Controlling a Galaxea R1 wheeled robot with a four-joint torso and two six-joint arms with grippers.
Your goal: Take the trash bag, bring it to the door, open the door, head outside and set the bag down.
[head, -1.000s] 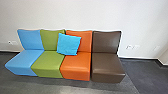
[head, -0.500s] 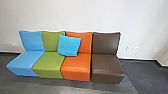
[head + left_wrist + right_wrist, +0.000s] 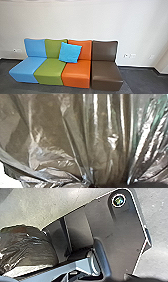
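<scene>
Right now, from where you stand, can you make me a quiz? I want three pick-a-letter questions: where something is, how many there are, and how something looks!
1. Where is the blue cushion?
A) Under the seats
B) Where the green seat and the orange seat meet
C) On the brown seat

2. How many seats are in the row?
A) Four
B) Two
C) Seven

3. How does the plastic of the trash bag look?
A) Flat and smooth
B) Cut into squares
C) Creased and gathered

Right letters:
1. B: the head view shows it leaning there, overlapping both seat backs.
2. A: you can count the blue seat, green seat, orange seat and brown seat.
3. C: the left wrist view shows shiny folds drawn together.
</scene>
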